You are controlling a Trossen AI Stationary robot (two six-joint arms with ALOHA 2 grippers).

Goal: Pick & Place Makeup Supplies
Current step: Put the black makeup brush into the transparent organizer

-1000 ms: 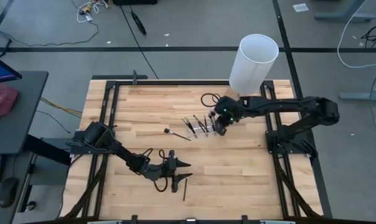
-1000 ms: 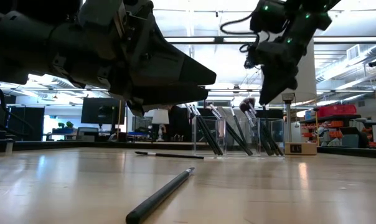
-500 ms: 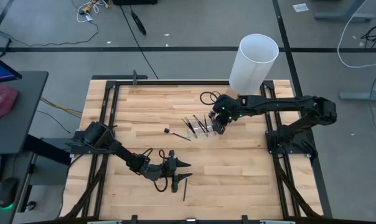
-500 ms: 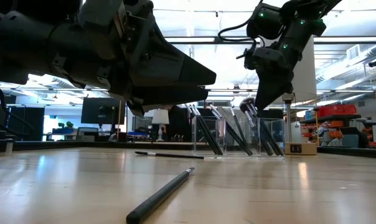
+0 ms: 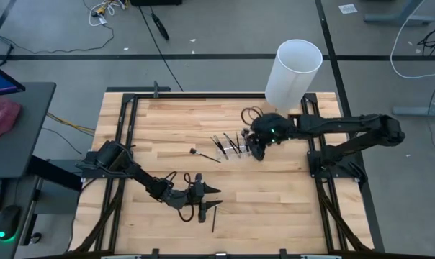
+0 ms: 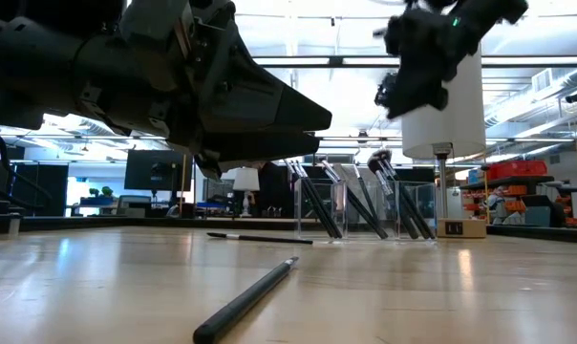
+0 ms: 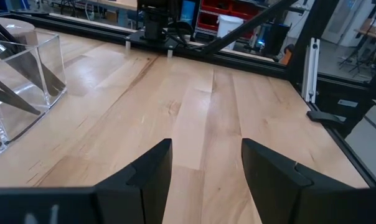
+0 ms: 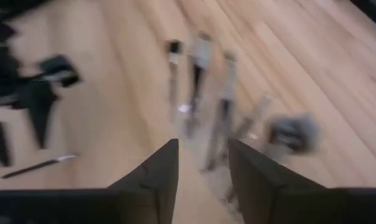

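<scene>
A big white cylinder (image 5: pixel 295 70) is standing at the upper right of the wooden table (image 5: pixel 160 129), leaning over the far edge in the overhead shot. A small clear plastic holder (image 5: pixel 230 150) is sitting just right of center. Off the table, a pink cloth (image 5: pixel 0 119) is lying on a grey desk (image 5: pixel 19 137) at the far left, and cables (image 5: pixel 106 10) are trailing across the grey floor along the top.
</scene>
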